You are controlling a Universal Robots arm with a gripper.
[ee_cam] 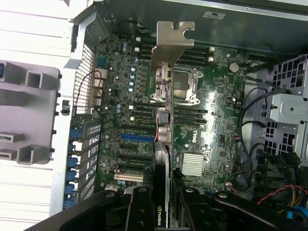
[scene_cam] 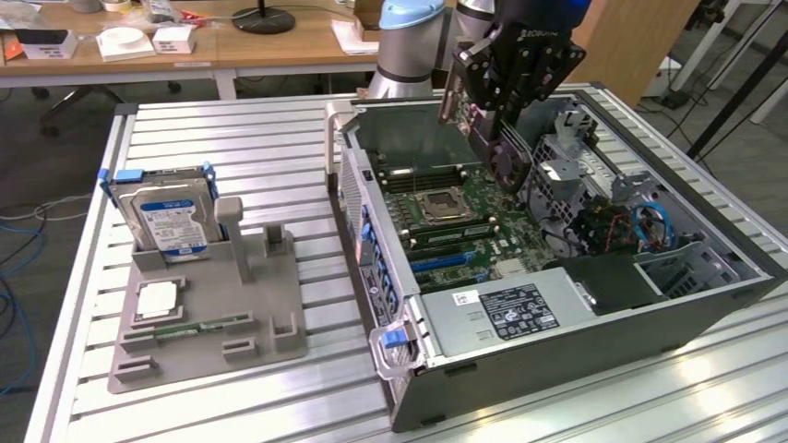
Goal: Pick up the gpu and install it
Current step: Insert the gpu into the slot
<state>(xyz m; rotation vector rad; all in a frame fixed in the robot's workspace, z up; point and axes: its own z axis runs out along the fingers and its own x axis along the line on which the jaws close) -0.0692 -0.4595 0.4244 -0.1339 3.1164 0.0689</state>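
Note:
My gripper (scene_cam: 503, 103) hangs over the open computer case (scene_cam: 394, 277), shut on the gpu (scene_cam: 508, 159). The gpu is a dark card held on edge above the motherboard (scene_cam: 449, 231), near the case's back wall. In the wrist view the gpu (ee_cam: 162, 159) runs edge-on away from my gripper (ee_cam: 163, 209), its silvery bracket (ee_cam: 172, 45) at the far end, over the CPU socket (ee_cam: 185, 86) and the memory slots. A black finger (ee_cam: 139, 211) presses on each side of the card. A blue expansion slot (ee_cam: 136, 136) lies beside the card's line, clear of it.
On the exterior view's left a grey holder (scene_cam: 203, 305) carries a hard drive (scene_cam: 170, 217), a processor (scene_cam: 157, 300) and a green RAM stick (scene_cam: 203, 328). Drive cages and cables (scene_cam: 615, 221) crowd the case's far side. A wooden desk (scene_cam: 246, 46) stands behind the table.

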